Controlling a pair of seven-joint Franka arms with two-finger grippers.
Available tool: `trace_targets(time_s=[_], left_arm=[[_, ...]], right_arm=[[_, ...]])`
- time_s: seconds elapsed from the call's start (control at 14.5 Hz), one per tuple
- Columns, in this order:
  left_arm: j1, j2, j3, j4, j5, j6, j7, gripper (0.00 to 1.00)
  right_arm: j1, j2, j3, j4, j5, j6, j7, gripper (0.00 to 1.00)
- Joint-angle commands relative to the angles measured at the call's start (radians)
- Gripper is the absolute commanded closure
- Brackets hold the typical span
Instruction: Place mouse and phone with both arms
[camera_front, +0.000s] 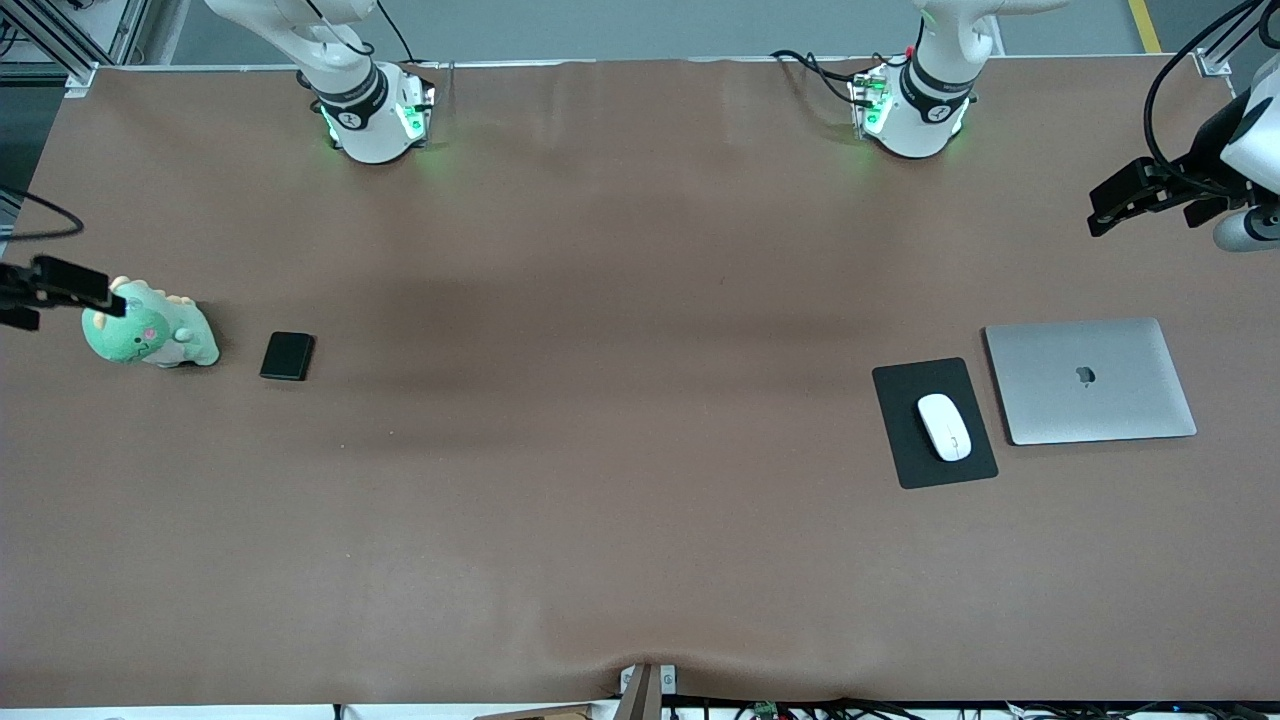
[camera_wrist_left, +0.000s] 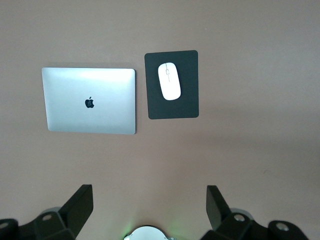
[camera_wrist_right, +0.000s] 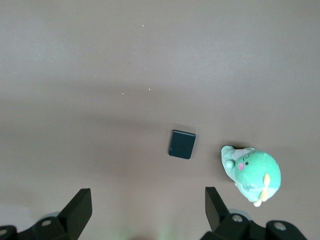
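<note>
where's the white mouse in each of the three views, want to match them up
Front view: the mouse lies on the black mouse pad, beside the silver laptop, toward the left arm's end of the table.
Left wrist view: the mouse lies on the pad, with the laptop beside it.
Right wrist view: not in it.
Shared landmark: the mouse pad beside the laptop, in the front and left wrist views.

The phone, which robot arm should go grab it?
Probably the right arm. Its open right gripper hangs at the phone's end of the table, beside the green plush toy. The left gripper hangs open near the laptop.
</note>
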Motion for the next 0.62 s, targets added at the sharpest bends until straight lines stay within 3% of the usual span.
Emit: trace_targets(time_s=[0.0, 0.28, 0.55], left_arm=[[0.000, -0.010, -0.003, 0.007, 0.009, -0.018, -0.001, 0.00], [0.003, -0.010, -0.002, 0.007, 0.009, -0.018, 0.014, 0.00], [0.006, -0.010, 0.001, 0.009, 0.009, -0.018, 0.019, 0.00]], right_arm=[[0.000, -0.130, 0.001, -0.102, -0.007, -0.002, -0.021, 0.00], [0.035, -0.269, 0.004, -0.271, -0.061, 0.047, -0.014, 0.00], [0.029, -0.337, -0.001, -0.361, -0.092, 0.057, -0.008, 0.00]])
